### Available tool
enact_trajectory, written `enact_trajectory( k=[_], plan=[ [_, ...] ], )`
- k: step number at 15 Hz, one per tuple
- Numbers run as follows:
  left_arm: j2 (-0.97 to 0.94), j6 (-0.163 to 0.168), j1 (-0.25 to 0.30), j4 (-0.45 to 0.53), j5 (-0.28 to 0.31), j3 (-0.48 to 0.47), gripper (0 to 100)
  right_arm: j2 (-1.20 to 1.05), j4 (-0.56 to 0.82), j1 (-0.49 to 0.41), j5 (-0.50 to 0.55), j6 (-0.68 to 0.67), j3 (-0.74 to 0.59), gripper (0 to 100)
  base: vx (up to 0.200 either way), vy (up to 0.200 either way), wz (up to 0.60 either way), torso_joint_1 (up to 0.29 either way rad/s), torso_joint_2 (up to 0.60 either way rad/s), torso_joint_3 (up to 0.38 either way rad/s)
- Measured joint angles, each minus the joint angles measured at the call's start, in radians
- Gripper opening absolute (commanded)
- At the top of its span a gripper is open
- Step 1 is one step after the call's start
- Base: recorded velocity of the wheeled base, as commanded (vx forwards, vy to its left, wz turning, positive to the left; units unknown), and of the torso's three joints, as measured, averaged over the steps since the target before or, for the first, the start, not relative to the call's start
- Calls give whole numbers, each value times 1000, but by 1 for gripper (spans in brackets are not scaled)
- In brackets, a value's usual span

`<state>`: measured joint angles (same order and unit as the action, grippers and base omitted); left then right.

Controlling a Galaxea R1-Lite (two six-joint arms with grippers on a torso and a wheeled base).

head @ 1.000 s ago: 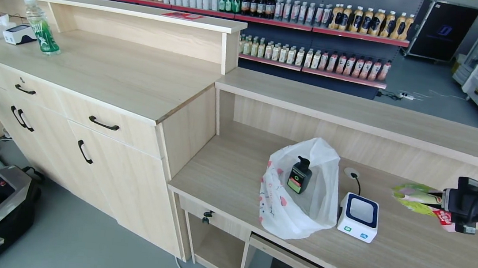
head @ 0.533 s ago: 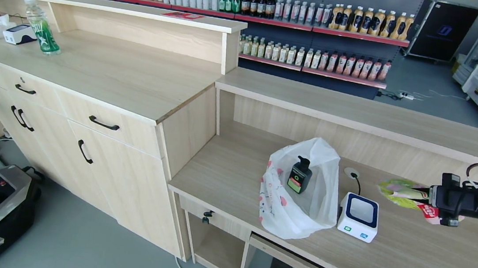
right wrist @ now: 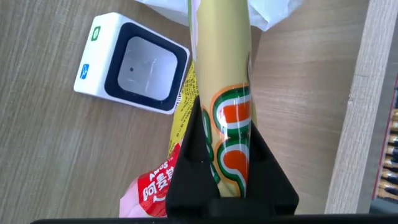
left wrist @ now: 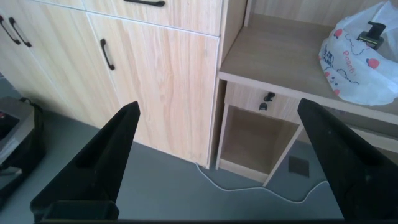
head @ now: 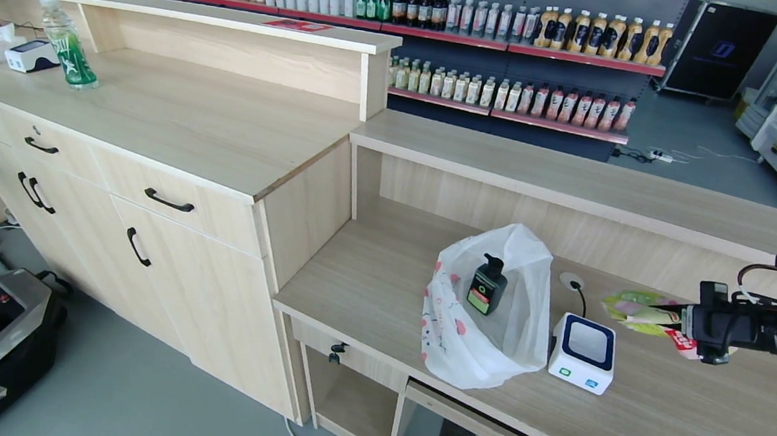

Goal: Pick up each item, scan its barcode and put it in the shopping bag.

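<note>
right gripper [head: 679, 322] pinched the snack packet [head: 630, 305] edge-on near the scanner [head: 584, 352], left gripper [left wrist: 219, 106] spread wide; floppy packet could twist and keep its barcode off the window.

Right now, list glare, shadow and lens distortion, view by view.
Head view: the wide lens bends the counter edges. Right wrist view: sheen streaks the snack packet in the right end effector; the scanner window reflects pale light. Left wrist view: the fingers of the left end effector stand dark.
</note>
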<state>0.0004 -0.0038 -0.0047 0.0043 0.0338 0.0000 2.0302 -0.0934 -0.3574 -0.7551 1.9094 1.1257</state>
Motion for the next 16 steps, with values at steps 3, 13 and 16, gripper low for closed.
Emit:
enact_trajectory(
  k=[3,13,16],
  plan=[
    [0,0,0,0,0,0,100,9,14,4,2,18,8,0,0,0,0,0,0,0],
    [0,0,0,0,0,0,100,61,18,3,7,25,50,0,0,0,0,0,0,0],
    [0,0,0,0,0,0,100,76,18,3,8,23,64,0,0,0,0,0,0,0]
  ],
)
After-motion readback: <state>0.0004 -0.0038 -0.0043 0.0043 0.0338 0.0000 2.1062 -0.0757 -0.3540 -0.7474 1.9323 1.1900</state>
